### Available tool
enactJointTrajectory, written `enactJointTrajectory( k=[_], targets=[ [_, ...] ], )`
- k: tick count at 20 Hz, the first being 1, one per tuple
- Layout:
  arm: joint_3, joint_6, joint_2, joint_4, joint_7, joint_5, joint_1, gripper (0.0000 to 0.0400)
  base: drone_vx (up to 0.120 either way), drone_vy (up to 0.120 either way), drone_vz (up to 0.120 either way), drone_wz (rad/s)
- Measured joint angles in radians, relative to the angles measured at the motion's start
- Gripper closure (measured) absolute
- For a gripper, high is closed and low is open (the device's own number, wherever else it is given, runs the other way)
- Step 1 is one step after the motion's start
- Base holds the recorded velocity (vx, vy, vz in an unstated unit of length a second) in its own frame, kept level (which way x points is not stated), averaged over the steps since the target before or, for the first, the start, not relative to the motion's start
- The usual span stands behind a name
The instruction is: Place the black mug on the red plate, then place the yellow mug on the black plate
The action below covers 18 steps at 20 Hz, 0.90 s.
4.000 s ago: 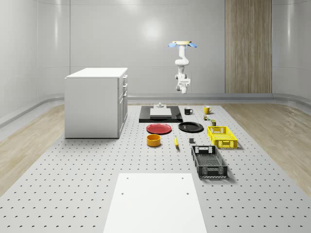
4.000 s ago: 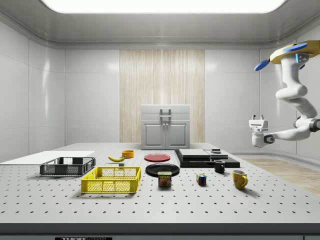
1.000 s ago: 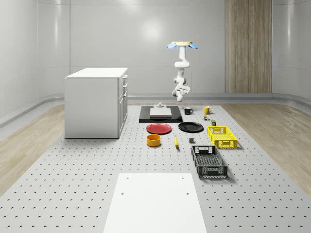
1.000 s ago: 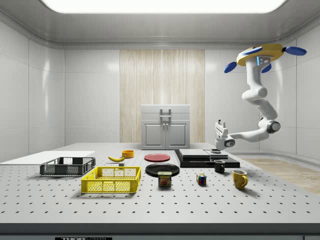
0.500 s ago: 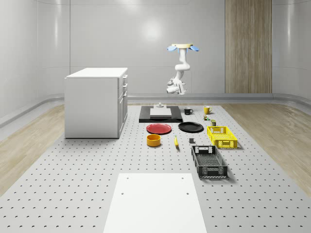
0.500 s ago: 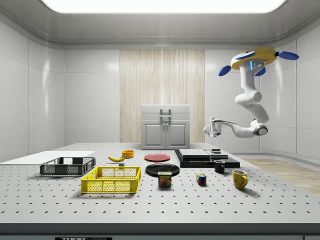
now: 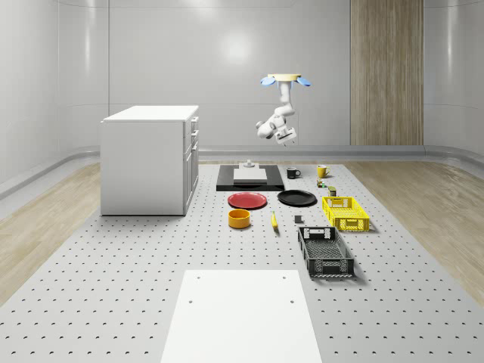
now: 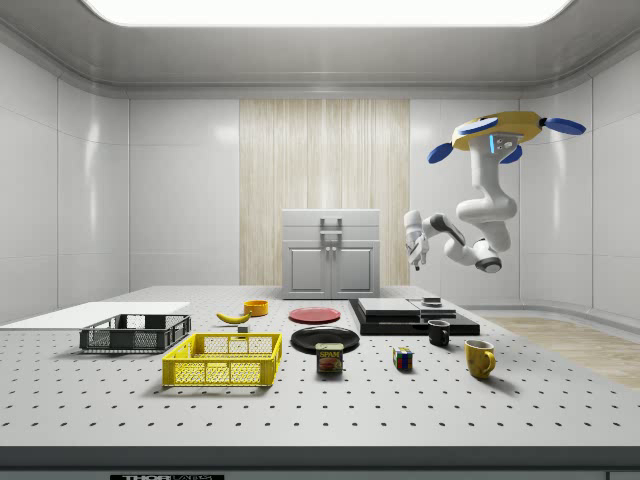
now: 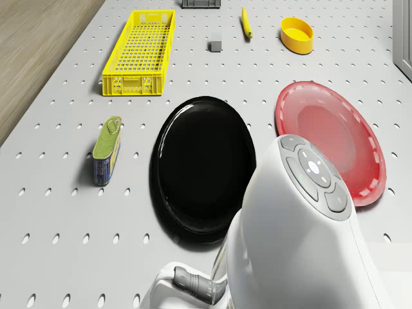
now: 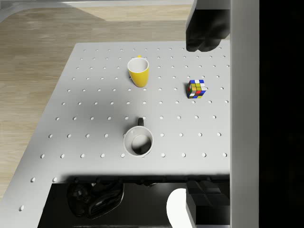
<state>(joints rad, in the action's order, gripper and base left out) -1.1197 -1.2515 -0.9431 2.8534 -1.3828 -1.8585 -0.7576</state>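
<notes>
The black mug (image 7: 293,173) stands upright near the table's far end, just off the black slab (image 7: 249,178); the wrist view looks down into the black mug (image 10: 138,141). The yellow mug (image 7: 322,171) stands a little further to the whole-scene view's right, also seen as the yellow mug (image 10: 138,71). The red plate (image 7: 248,200) and the black plate (image 7: 296,198) lie side by side in front of the slab. The drone (image 8: 495,135) hovers high above the mugs' end of the table. Its arm is folded, and the gripper (image 8: 414,255) hangs well above the slab and the black mug (image 8: 439,333), holding nothing.
A white cabinet (image 7: 151,159) stands at the whole-scene view's left. An orange bowl (image 7: 239,218), a banana (image 7: 274,221), a yellow crate (image 7: 345,212) and a black crate (image 7: 325,251) lie nearer. A Rubik's cube (image 10: 196,88) and a can (image 9: 106,154) sit by the mugs.
The drone has shifted toward the side view's left and sunk a little. The arm has folded up, lifting the gripper and swinging it further left over the slab.
</notes>
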Motion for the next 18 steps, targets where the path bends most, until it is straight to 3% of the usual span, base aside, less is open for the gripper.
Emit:
enactJointTrajectory(
  k=[3,7,16,18],
  targets=[
    [-0.052,0.047,-0.033,0.026,-0.069,-0.072,-0.104,0.0,-0.12,0.0,-0.12,0.0],
    [-0.094,0.079,-0.069,0.038,-0.125,-0.113,-0.191,0.0,-0.12,0.0,-0.12,0.0],
    [-0.137,0.077,-0.129,0.042,-0.183,-0.121,-0.272,0.0,-0.12,0.0,-0.12,0.0],
    [-0.143,0.071,-0.141,0.042,-0.19,-0.117,-0.281,0.0,0.0,0.0,-0.12,0.0]
  ],
)
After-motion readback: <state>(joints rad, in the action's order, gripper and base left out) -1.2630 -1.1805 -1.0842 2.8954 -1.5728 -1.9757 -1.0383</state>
